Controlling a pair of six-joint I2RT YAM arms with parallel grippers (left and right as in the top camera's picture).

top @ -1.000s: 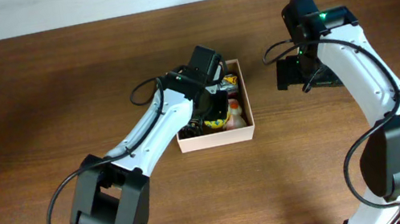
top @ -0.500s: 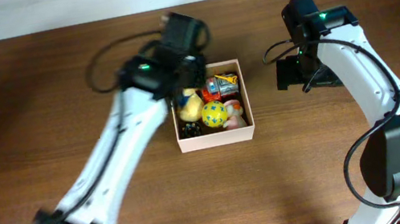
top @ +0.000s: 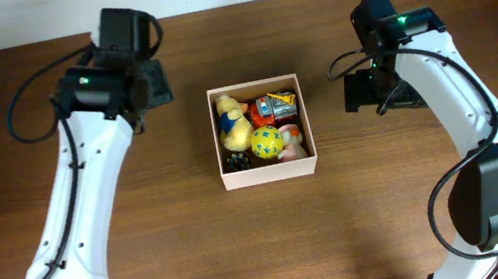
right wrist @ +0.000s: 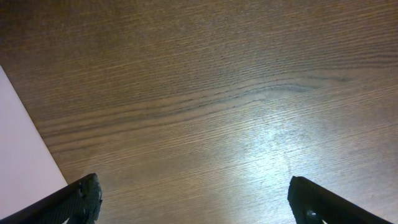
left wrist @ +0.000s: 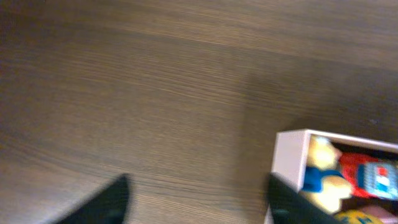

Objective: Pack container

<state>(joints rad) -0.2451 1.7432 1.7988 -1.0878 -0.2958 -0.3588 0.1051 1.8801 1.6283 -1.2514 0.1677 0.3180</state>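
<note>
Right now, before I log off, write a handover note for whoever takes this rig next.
Left gripper: fingers open, empty, over the brown wooden table left of the white square cardboard container.
Right gripper: fingers open, empty, to its right.
Container: mid-table, holding a yellow plush toy, red toy car, yellow spotted ball and more.
Done: no loose toys in sight.
Left: seemingly nothing.

Left tool (left wrist: 199,196) and right tool (right wrist: 199,200) spread wide.
</note>
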